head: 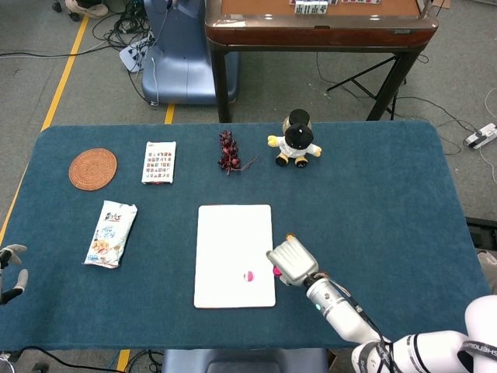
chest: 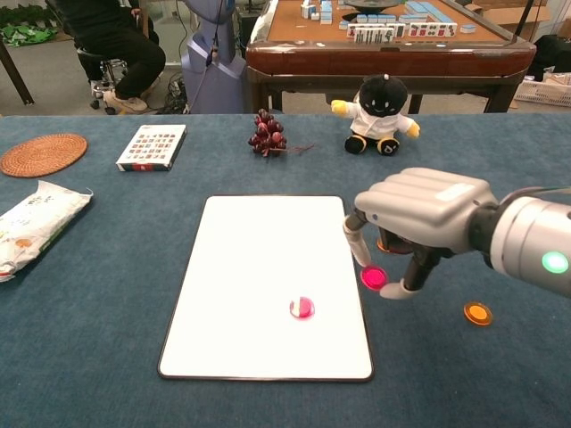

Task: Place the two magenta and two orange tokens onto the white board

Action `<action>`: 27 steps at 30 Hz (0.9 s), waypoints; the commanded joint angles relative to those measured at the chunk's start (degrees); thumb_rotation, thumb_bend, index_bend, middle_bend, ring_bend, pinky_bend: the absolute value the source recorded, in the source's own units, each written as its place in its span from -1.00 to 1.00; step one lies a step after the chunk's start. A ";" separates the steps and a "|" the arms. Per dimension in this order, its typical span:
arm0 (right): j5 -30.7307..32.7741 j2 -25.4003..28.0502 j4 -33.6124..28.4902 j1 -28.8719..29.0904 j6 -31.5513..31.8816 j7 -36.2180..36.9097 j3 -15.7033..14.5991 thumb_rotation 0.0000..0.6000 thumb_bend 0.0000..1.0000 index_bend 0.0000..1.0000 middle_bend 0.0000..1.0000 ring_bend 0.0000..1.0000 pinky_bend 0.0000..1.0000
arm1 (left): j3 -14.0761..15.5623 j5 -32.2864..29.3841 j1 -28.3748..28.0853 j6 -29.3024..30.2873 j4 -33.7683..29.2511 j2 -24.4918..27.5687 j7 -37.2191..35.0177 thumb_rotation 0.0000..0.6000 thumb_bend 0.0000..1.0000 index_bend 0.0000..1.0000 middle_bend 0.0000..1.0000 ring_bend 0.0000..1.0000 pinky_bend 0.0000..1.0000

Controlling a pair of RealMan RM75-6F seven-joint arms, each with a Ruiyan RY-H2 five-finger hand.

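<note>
The white board [chest: 259,267] [head: 233,241] lies at the table's middle front, with one magenta token [chest: 302,308] [head: 249,275] on its lower right part. My right hand [chest: 419,214] [head: 291,263] hovers just off the board's right edge and pinches the second magenta token [chest: 374,277] [head: 276,271] between thumb and finger. One orange token [chest: 477,313] lies on the cloth to the right of the hand. The other orange token [chest: 390,245] [head: 290,236] shows partly behind it. My left hand [head: 9,272] stays at the table's near left edge, fingers apart and holding nothing.
Along the back stand a plush toy [chest: 382,105], a bunch of grapes [chest: 267,132], a card pack [chest: 153,146] and a woven coaster [chest: 42,153]. A snack bag [chest: 34,223] lies at the left. A mahjong table [chest: 384,45] stands beyond.
</note>
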 commanded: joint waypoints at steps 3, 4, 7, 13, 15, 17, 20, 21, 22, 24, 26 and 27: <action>2.90 -2.52 0.13 3.01 -1.32 -1.77 2.74 1.00 -0.41 0.10 1.00 1.00 1.00 | -0.05 -0.17 0.02 -0.01 0.05 0.04 0.02 1.00 -0.12 -0.20 -0.06 -0.15 0.05; 3.63 -3.28 0.53 3.76 -1.60 -2.16 3.28 1.00 -0.41 0.10 1.00 1.00 1.00 | -0.09 -0.29 0.01 -0.05 0.07 0.06 0.00 1.00 -0.12 -0.20 -0.06 -0.15 0.05; 5.24 -5.17 1.54 5.45 -2.18 -2.75 4.41 1.00 -0.41 0.10 1.00 1.00 1.00 | -0.17 -0.56 0.01 -0.19 0.07 0.21 -0.15 1.00 -0.12 -0.20 -0.06 -0.15 0.05; 7.67 -8.51 3.83 8.15 -3.03 -3.24 5.46 1.00 -0.41 0.10 1.00 1.00 1.00 | -0.24 -0.72 0.14 -0.18 -0.04 0.60 -0.70 1.00 -0.12 -0.20 -0.06 -0.15 0.05; 8.10 -9.57 4.66 8.96 -3.26 -3.17 5.70 1.00 -0.41 0.10 1.00 1.00 1.00 | -0.27 -0.74 0.18 -0.13 -0.08 0.73 -0.87 1.00 -0.12 -0.20 -0.06 -0.15 0.05; 8.26 -10.43 5.30 9.60 -3.38 -2.98 5.97 1.00 -0.41 0.10 1.00 1.00 1.00 | -0.26 -0.72 0.21 -0.12 -0.16 0.83 -0.99 1.00 -0.12 -0.20 -0.06 -0.15 0.05; 8.22 -11.86 6.50 10.46 -3.50 -2.13 6.53 1.00 -0.45 0.10 1.00 1.00 1.00 | -0.26 -0.66 0.23 -0.11 -0.19 0.93 -1.13 1.00 -0.12 -0.20 -0.06 -0.15 0.05; 8.17 -12.42 7.10 10.73 -3.57 -1.66 6.72 1.00 -0.48 0.09 1.00 1.00 1.00 | -0.27 -0.67 0.25 -0.08 -0.23 0.98 -1.20 1.00 -0.12 -0.20 -0.06 -0.15 0.05; 8.17 -12.82 7.58 10.94 -3.68 -1.31 6.87 1.00 -0.52 0.07 1.00 1.00 1.00 | -0.28 -0.68 0.28 -0.03 -0.28 1.01 -1.23 1.00 -0.12 -0.20 -0.06 -0.15 0.05; 8.06 -13.79 8.85 11.40 -3.93 -0.46 7.15 1.00 -0.62 -0.01 1.00 1.00 1.00 | -0.26 -0.57 0.36 0.12 -0.41 1.13 -1.33 1.00 -0.12 -0.20 -0.06 -0.15 0.05; 8.00 -14.55 9.97 11.73 -4.22 0.18 7.20 1.00 -0.69 -0.08 1.00 1.00 1.00 | -0.29 -0.54 0.42 0.23 -0.50 1.25 -1.47 1.00 -0.12 -0.20 -0.06 -0.15 0.05; 7.95 -14.90 10.51 11.90 -4.39 0.50 7.21 1.00 -0.74 -0.13 1.00 1.00 1.00 | -0.30 -0.52 0.46 0.29 -0.55 1.32 -1.58 1.00 -0.12 -0.20 -0.06 -0.15 0.05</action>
